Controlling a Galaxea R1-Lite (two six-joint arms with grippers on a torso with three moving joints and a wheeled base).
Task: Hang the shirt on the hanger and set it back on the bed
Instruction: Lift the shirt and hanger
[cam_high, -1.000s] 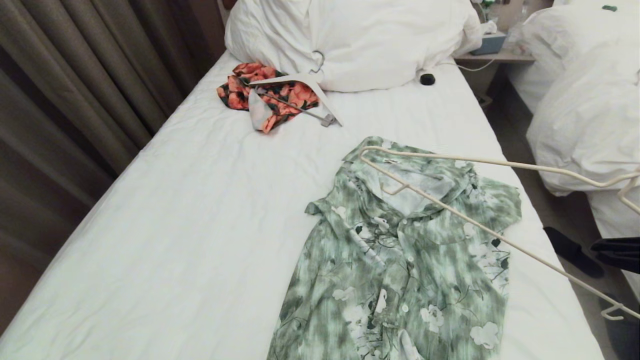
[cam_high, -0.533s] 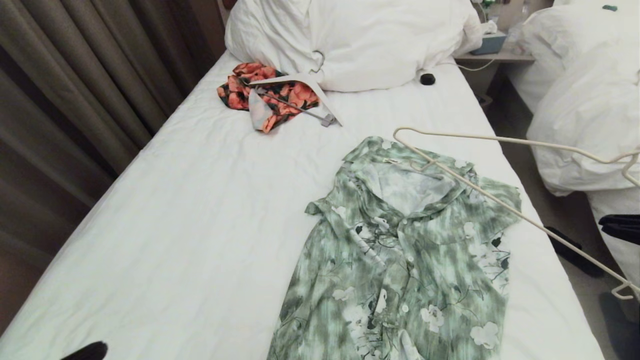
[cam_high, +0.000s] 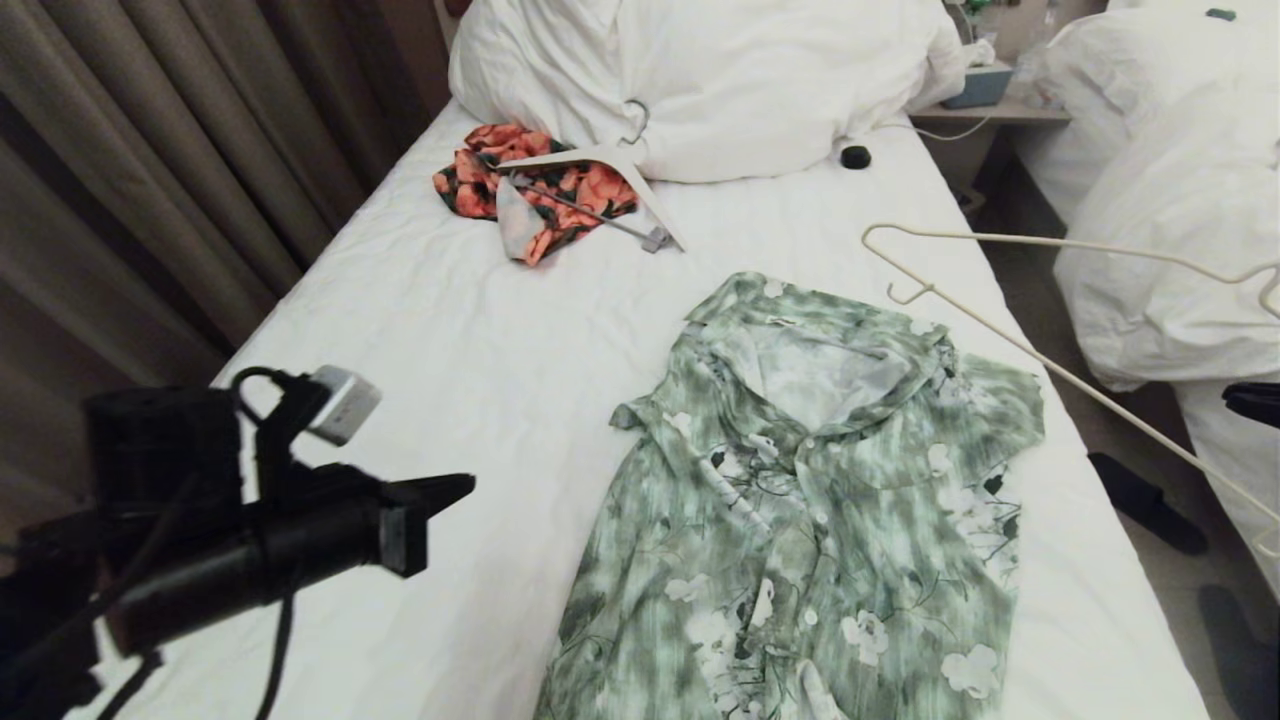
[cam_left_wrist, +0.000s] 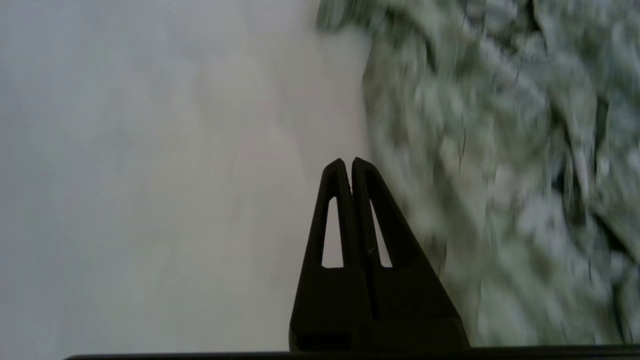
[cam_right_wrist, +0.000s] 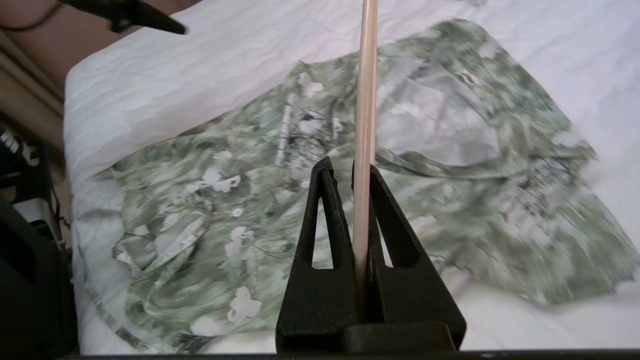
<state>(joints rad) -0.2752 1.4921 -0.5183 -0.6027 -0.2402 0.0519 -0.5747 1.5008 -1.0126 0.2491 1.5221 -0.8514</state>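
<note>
I see the bed (cam_high: 420, 330) filling most of the head view, white sheet, big pillows (cam_high: 700, 80) at the far end; a second bed with a white duvet (cam_high: 1170, 230) sits off to the right, curtains (cam_high: 150, 170) on the left. The shirt (cam_high: 800, 500) lies flat on the near right part of the bed, collar toward the far end, buttoned front up. My left arm juts in at near left over bare sheet, left gripper (cam_high: 440, 492) pointing toward the shirt but apart from it; fingers pressed together, nothing held. The hanger (cam_high: 1010, 335) hangs in the air above the right edge of the bed, one shoulder end near the collar's right, clear of the shirt. An orange-and-black garment (cam_high: 530, 190) with a thick white hanger (cam_high: 610, 170) lies far left by the pillows; a small dark object (cam_high: 855, 157) sits on the sheet near them; nothing lies between the left gripper and the shirt. Left wrist view adds the left gripper (cam_left_wrist: 348, 162) tips touching, shirt (cam_left_wrist: 500, 175) edge just beside them, blurred. Right wrist view shows what the head view mostly crops: right gripper (cam_right_wrist: 345, 167) clamped tight on the hanger (cam_right_wrist: 366, 90) rod, shirt (cam_right_wrist: 310, 210) spread below.
</note>
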